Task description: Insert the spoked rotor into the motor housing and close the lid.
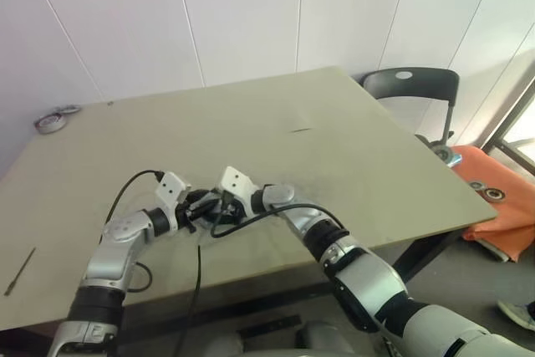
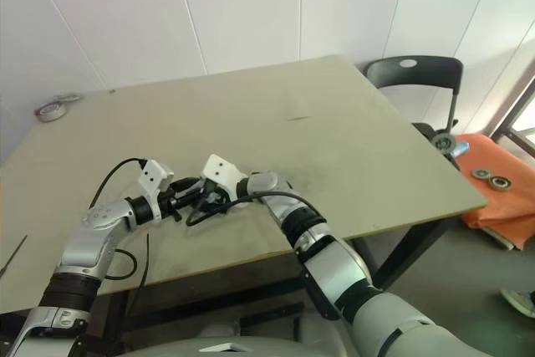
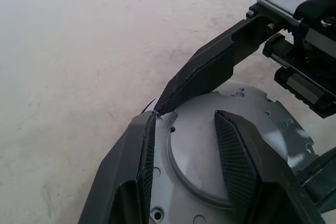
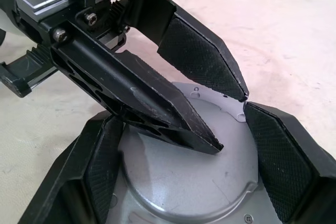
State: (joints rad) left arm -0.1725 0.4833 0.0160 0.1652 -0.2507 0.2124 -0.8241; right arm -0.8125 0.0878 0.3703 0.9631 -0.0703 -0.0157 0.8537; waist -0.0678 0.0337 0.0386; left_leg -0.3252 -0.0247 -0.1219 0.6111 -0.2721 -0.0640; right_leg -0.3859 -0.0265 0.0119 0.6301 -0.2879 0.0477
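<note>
On the table [image 1: 351, 148], close to its near edge, lies the lid [image 4: 189, 182], one round silver-grey cover with a raised circle in the middle and small holes near its rim; what is under it is hidden, so we cannot tell if the spoked rotor or the copper windings are inside. Both grippers meet over this piece. The right gripper [image 4: 180, 113] has its two pads [image 4: 283, 156] set wide, one on each side of the lid, against its rim, so we read it as grasping the lid. The left gripper [image 3: 185, 114] comes from the opposite side; its fingers [image 3: 239, 161] stand apart, one lying over the top of the lid and the other at the edge, and they clench nothing that we can see.

We count two grippers, four black fingers and one lid. At the far left corner of the table lie two ring-shaped things, a roll of tape [image 1: 49, 123] and a smaller ring [image 1: 69, 109] just beside it; one thin stick [image 1: 18, 272] lies near the left edge. Beyond the far right corner stands one black chair [image 1: 411, 85]. On the floor at the right lies one orange sheet [image 2: 501, 198]; it holds two small round parts [image 2: 500, 181], near each other.
</note>
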